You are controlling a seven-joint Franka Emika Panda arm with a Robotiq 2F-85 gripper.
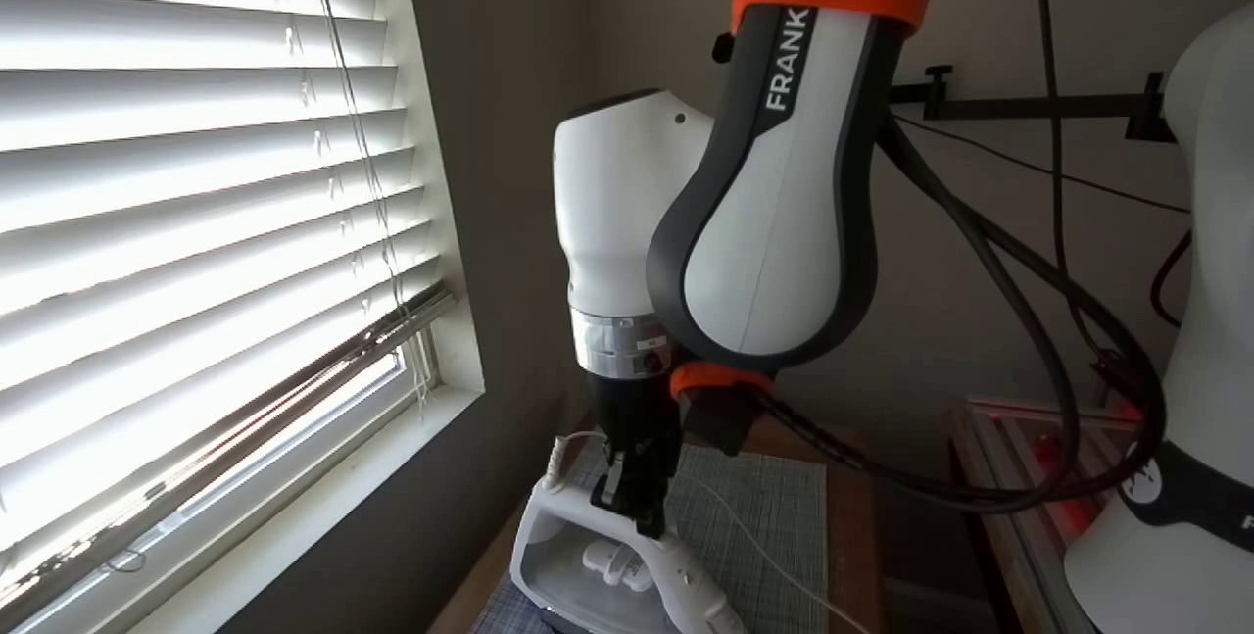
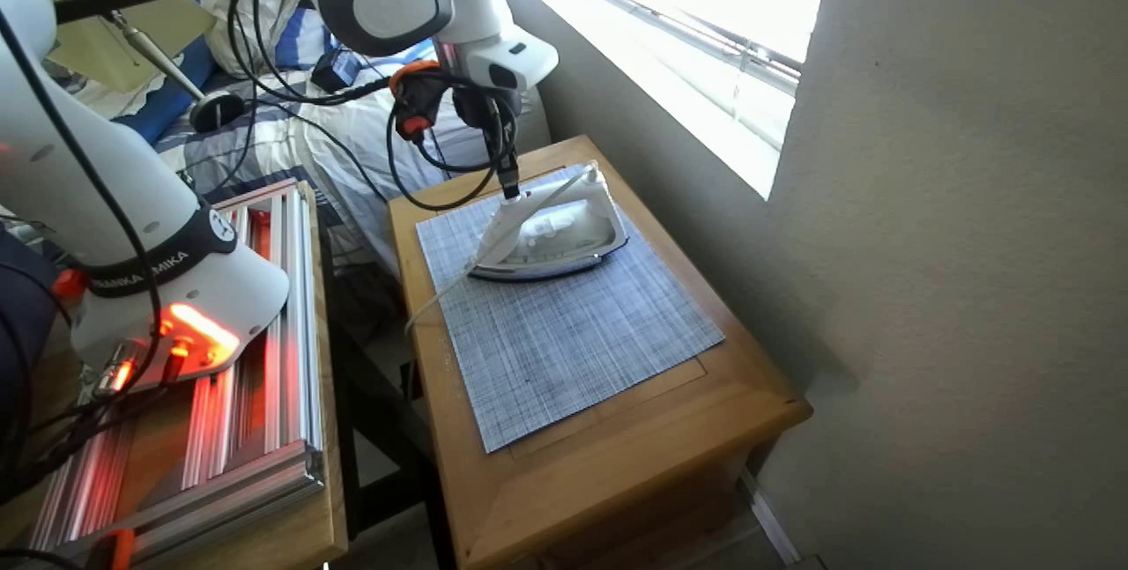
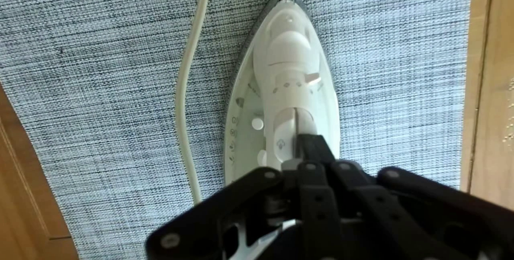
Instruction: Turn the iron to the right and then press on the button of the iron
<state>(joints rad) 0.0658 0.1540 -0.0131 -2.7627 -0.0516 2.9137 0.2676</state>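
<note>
Tool [image 2: 511, 189], jaws together, stands at the iron [image 2: 560, 240]; in an exterior view, bare mat [image 2: 590, 350] stretches toward five o'clock, bench edge [image 2: 639, 482] beyond.

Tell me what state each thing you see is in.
Mat: lying flat
Iron: set flat on the mat
Handle buttons: pressed or not, can't tell
Jaws: shut, at the buttons
Cord: trailing past the mat's edge
Window blind: lowered
Base light: lit red
</note>
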